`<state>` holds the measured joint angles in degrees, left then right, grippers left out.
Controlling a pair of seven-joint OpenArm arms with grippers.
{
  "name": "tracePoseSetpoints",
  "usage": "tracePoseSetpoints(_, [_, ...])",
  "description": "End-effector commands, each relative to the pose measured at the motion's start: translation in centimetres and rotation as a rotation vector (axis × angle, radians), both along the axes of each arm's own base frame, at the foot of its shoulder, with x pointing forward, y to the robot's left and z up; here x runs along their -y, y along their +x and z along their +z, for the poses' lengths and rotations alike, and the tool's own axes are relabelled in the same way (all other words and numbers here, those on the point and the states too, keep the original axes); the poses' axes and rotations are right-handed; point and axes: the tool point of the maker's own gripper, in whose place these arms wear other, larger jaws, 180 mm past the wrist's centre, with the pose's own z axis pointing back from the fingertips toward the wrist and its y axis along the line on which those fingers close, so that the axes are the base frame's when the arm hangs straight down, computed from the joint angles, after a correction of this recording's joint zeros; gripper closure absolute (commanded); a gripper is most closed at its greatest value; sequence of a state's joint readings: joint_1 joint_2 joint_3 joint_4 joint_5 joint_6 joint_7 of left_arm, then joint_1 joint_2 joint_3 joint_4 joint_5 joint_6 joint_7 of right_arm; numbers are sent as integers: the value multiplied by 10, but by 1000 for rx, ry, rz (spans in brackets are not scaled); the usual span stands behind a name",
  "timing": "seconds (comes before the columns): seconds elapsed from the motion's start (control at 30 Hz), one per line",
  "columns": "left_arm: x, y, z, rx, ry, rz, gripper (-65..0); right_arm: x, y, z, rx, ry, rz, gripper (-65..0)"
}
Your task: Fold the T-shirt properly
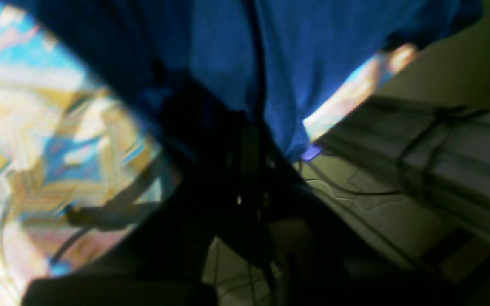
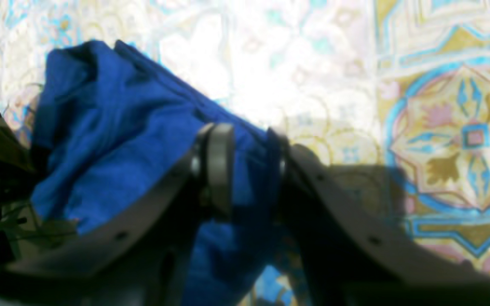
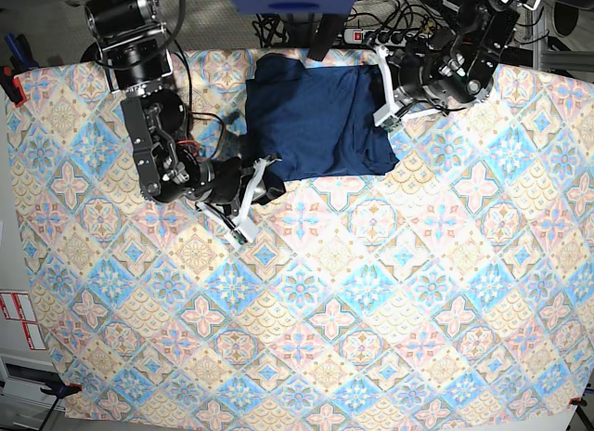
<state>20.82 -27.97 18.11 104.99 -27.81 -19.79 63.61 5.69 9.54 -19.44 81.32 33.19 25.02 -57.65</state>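
Observation:
The T-shirt lies partly folded at the back middle of the table, dark blue and plain. My right gripper is at its front left corner. In the right wrist view its grey fingers stand either side of a bunched fold of the T-shirt, still partly open. My left gripper sits at the garment's right edge. In the left wrist view the T-shirt stretches up from my dark, blurred left gripper, which is shut with creased cloth running into the jaws.
A pastel patterned tablecloth covers the table. A power strip and cables lie behind the back edge. A red clamp grips the left edge. Aluminium framing and floor show beyond the table.

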Motion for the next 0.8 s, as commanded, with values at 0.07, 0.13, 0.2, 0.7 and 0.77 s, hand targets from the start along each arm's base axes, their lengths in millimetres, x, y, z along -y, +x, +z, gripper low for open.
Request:
tracePoseSetpoints(0.07, [-10,-7,2,-4,16,-14,0,-3,10,13,41,26,-1,-127])
tracePoseSetpoints(0.13, [-14,-7,4,3,24,-20,0,-3,10,13,41,26,-1,-127])
tracePoseSetpoints(0.2, [-11,-2,12,30,15,-33,0,-3,10,13,41,26,-1,-127])
tracePoseSetpoints(0.7, [27,10,28,88,-76,-23,0,-14,19,23,64,53,1,-127])
tracePoseSetpoints(0.77, [22,15,20,75,-61,-13,0,-17,19,21,55,57,1,-127])
